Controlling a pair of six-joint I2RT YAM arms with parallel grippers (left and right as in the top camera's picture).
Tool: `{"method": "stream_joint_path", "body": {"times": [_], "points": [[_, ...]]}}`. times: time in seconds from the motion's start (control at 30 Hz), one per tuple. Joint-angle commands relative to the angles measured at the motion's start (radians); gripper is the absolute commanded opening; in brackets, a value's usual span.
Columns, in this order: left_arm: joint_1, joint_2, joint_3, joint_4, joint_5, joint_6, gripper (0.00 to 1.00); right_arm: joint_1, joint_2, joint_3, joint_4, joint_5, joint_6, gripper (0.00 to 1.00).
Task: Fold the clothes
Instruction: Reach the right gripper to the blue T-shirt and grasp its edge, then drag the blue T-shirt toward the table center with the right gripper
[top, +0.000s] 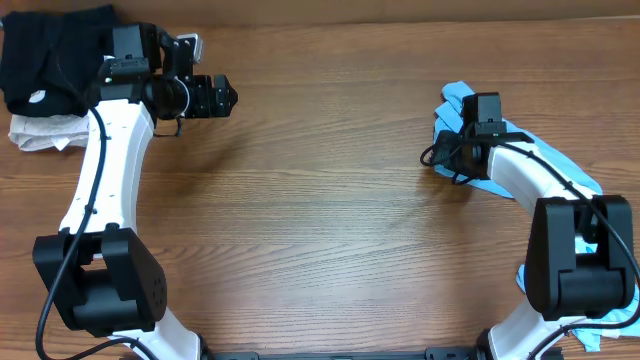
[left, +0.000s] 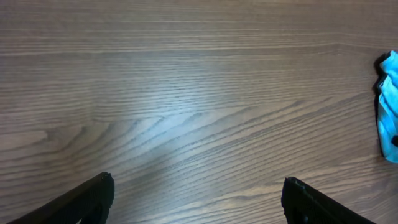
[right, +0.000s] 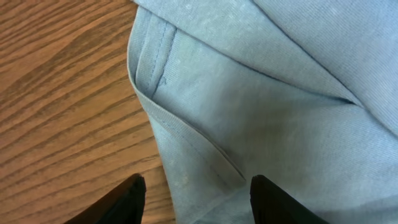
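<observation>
The clothes, a light sky-blue T-shirt (top: 558, 160), lie crumpled at the right side of the table; no lettering shows. My right gripper (top: 441, 155) is down over the shirt's left edge. In the right wrist view a hemmed fold of the shirt (right: 267, 106) lies between and beyond the two dark fingers, and the right gripper (right: 198, 182) is open around that hem without pinching it. My left gripper (top: 228, 97) hovers at the far left, pointing right. It is open wide (left: 199, 182) over bare wood, with a corner of the shirt (left: 388, 109) far off at the right edge.
A black garment (top: 50, 55) lies bunched at the back left corner, partly over a pale whitish one (top: 40, 135), both behind the left arm. The wooden table (top: 320, 220) stretches between the two arms.
</observation>
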Motion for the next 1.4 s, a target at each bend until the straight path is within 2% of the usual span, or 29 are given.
{"method": "stream_joint_path", "body": {"times": [0.0, 0.33, 0.4, 0.43, 0.53, 0.73, 0.87, 1.0, 1.17, 1.33, 1.37], "points": [[-0.013, -0.025, 0.031, -0.005, 0.002, 0.016, 0.88, 0.005, 0.003, -0.027, 0.029, 0.006, 0.024, 0.57], [-0.013, -0.025, 0.03, -0.005, -0.087, 0.016, 0.91, 0.005, 0.003, -0.133, 0.158, -0.002, 0.059, 0.56], [-0.013, -0.025, 0.03, -0.005, -0.087, 0.016, 0.91, 0.005, 0.003, -0.147, 0.169, -0.013, 0.059, 0.52], [-0.013, -0.025, 0.03, -0.005, -0.098, 0.016, 0.91, 0.005, 0.003, -0.15, 0.167, -0.032, 0.059, 0.39], [-0.013, -0.025, 0.03, -0.005, -0.13, 0.015, 0.91, 0.005, 0.003, -0.144, 0.156, -0.084, 0.058, 0.19], [-0.013, -0.025, 0.03, 0.0, -0.147, 0.016, 0.9, 0.019, 0.003, -0.026, -0.053, -0.201, 0.049, 0.04], [-0.013, -0.025, 0.03, 0.013, -0.169, 0.016, 0.89, 0.081, 0.003, 0.132, -0.268, -0.227, -0.007, 0.04], [-0.013, -0.025, 0.03, 0.022, -0.224, 0.015, 0.88, 0.193, 0.003, 0.281, -0.41, -0.238, -0.023, 0.04], [-0.013, -0.025, 0.03, 0.02, -0.325, 0.015, 0.88, 0.399, 0.003, 0.376, -0.425, -0.241, -0.01, 0.04], [-0.009, -0.025, 0.03, 0.015, -0.446, 0.015, 0.88, 0.576, 0.003, 0.38, -0.393, -0.242, 0.059, 0.04], [-0.003, -0.025, 0.03, 0.013, -0.48, 0.015, 0.89, 0.635, 0.003, 0.383, -0.391, -0.263, 0.059, 0.09]]}}
